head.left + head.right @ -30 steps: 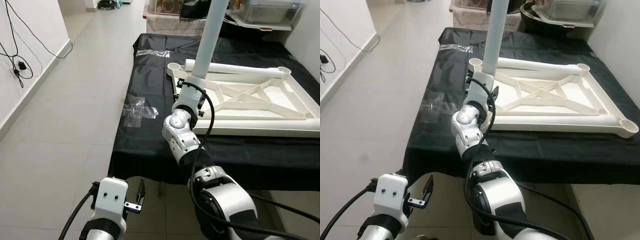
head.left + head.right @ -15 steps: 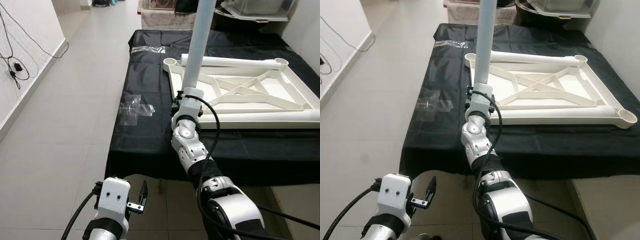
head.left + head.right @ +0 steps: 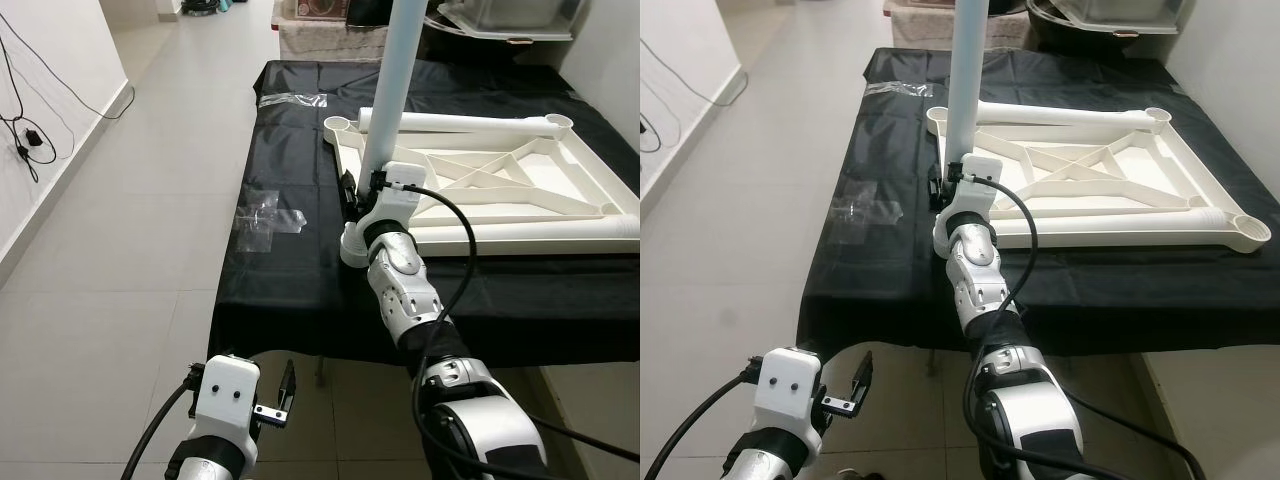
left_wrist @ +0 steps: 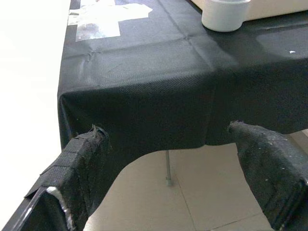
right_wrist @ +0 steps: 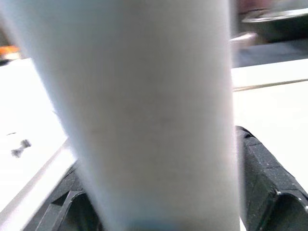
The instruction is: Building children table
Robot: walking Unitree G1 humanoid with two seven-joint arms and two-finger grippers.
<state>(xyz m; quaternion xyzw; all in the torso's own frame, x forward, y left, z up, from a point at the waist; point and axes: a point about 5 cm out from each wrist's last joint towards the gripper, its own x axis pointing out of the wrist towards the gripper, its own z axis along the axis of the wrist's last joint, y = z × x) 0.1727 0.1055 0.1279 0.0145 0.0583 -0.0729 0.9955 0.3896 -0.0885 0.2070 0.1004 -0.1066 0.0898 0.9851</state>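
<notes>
right gripper point(image 3: 372, 183), clenched on the leg point(image 3: 392, 85), has moved nearer the socket point(image 3: 354, 245) just below it; insertion looks close. left gripper point(image 4: 173, 159) hangs released.

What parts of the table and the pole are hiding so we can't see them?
- Table leg: its top is cut off by the upper edge of both eye views.
- Its lower end: the right gripper and wrist cover it, so whether it sits in the table frame socket cannot be told.
- Right wrist view: the leg is a close blur.
- Frame's near right corner: cut off in the left eye view.
</notes>
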